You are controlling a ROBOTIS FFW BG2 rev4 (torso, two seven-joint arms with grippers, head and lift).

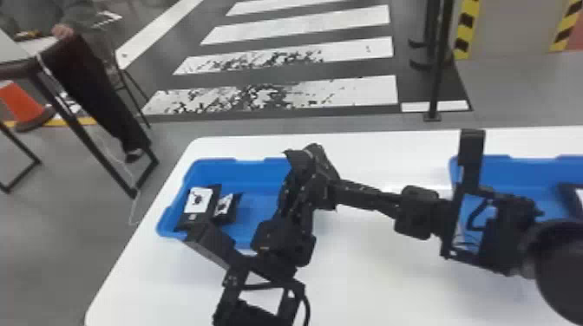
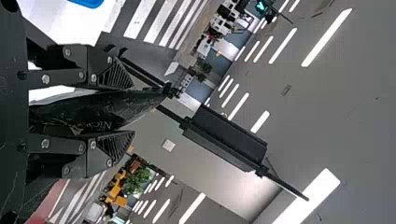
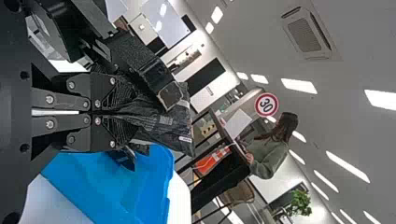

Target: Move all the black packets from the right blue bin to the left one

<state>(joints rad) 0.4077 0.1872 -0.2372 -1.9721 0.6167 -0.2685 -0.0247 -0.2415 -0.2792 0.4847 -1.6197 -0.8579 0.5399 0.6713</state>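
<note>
Over the left blue bin's (image 1: 256, 216) right side, my left gripper (image 1: 299, 197) and my right gripper (image 1: 323, 190) meet. In the right wrist view, my right gripper (image 3: 116, 113) is shut on a black packet (image 3: 180, 126). My left gripper (image 2: 133, 109) has its fingers apart, with a dark packet (image 2: 100, 111) lying between them in the left wrist view. Two black packets with white labels, one (image 1: 197, 203) beside the other (image 1: 232, 210), lie at the left bin's left side. The right blue bin (image 1: 520, 169) holds a dark packet (image 1: 569, 195) at the view's edge.
Both bins stand on a white table (image 1: 381, 277). My right arm reaches in from the right edge, crossing in front of the right bin and the gap between bins. A black post (image 1: 439, 73) stands on the floor behind the table.
</note>
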